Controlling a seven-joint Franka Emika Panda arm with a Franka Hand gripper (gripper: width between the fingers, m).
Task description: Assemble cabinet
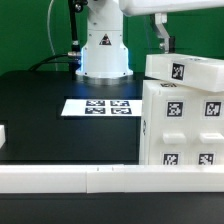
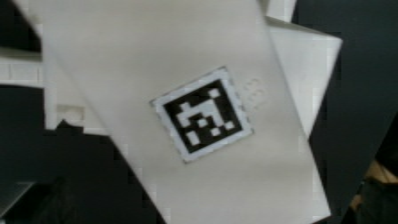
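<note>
The black table carries everything. Largest on it is the cabinet, a tall white tagged case at the exterior view's right, with a white tagged panel lying tilted across its top. Its inner compartments cannot be seen, so any contents cannot be told. A long white rail runs along the near edge. The marker board lies flat before the robot base. The gripper hangs above the cabinet, fingers spread, holding nothing

My black table carried the marker board; beside it stood the cabinet, the long white rail nearer the camera.
</note>
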